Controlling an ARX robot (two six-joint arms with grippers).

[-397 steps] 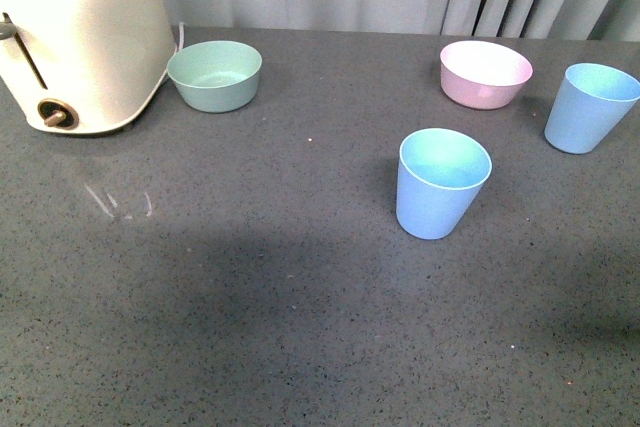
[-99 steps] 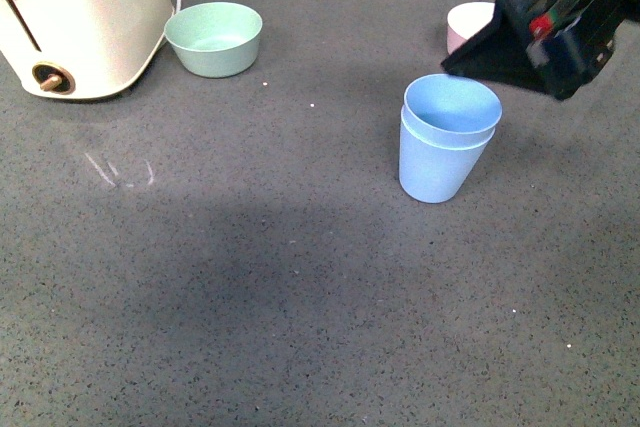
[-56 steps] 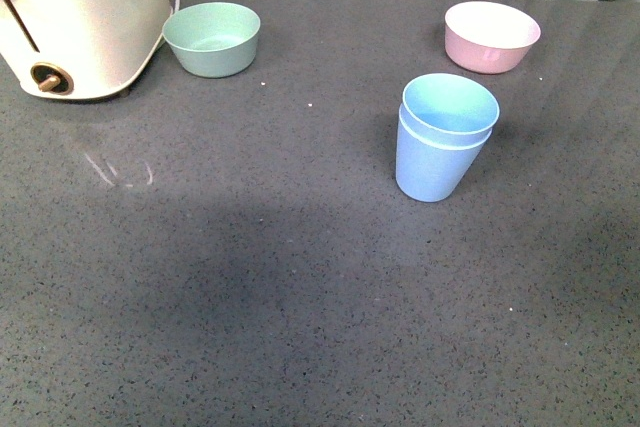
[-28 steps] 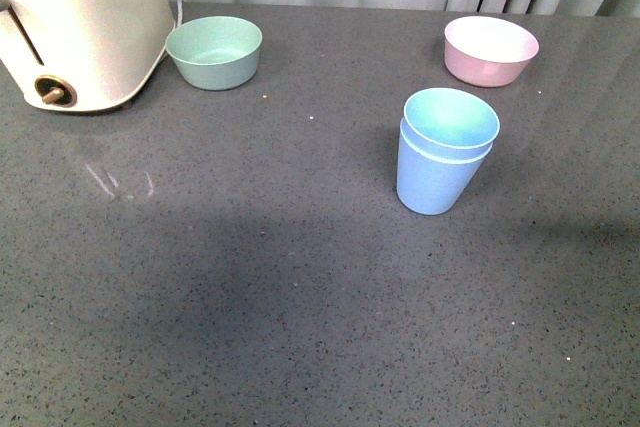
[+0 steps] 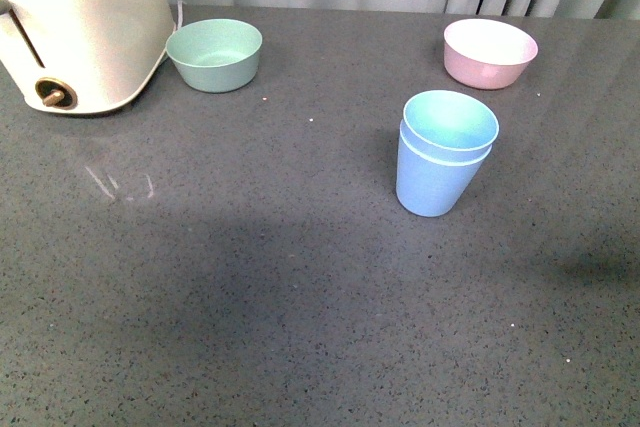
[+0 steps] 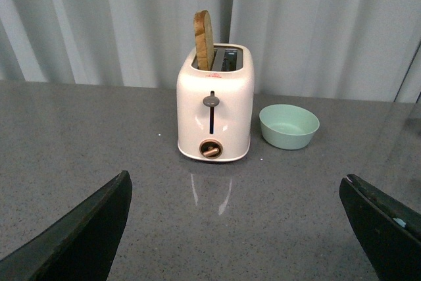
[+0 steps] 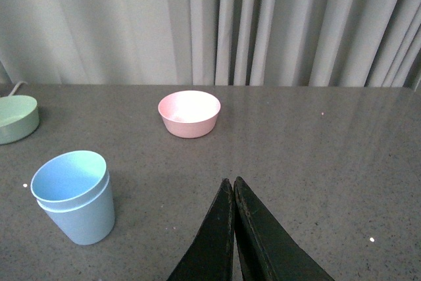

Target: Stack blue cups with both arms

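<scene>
The two light blue matte plastic tumblers (image 5: 444, 152) stand nested, one seated inside the other, upright on the dark grey speckled tabletop (image 5: 300, 297). The inner tumbler's rim sits just above the outer one's rim, and its paler aqua interior faces up. In the front view the stack stands right of centre; neither arm appears in that view. The right wrist view shows the same stack (image 7: 72, 195) upright, with nothing touching it.

The right gripper (image 7: 233, 185) has its flat black fingers pressed together, tips meeting with no gap and nothing between them. It is well apart from the stack. The left gripper (image 6: 237, 228) has its fingers (image 6: 85, 235) spread wide, one at each lower corner of the left wrist view, with only bare tabletop between them.

Beyond the stack, a shallow pink bowl (image 5: 490, 52) sits upright near the far edge of the tabletop, apart from the tumblers. A shallow pale green bowl (image 5: 214, 54) sits further left along the same far side. Just beside the green bowl stands a cream two-slot toaster (image 5: 80, 27) with a round brass-coloured dial; whether they touch cannot be told. The left wrist view shows a brown slice (image 6: 204, 39) standing up out of one slot. Pale grey pleated curtains (image 7: 263, 24) hang behind the tabletop.
</scene>
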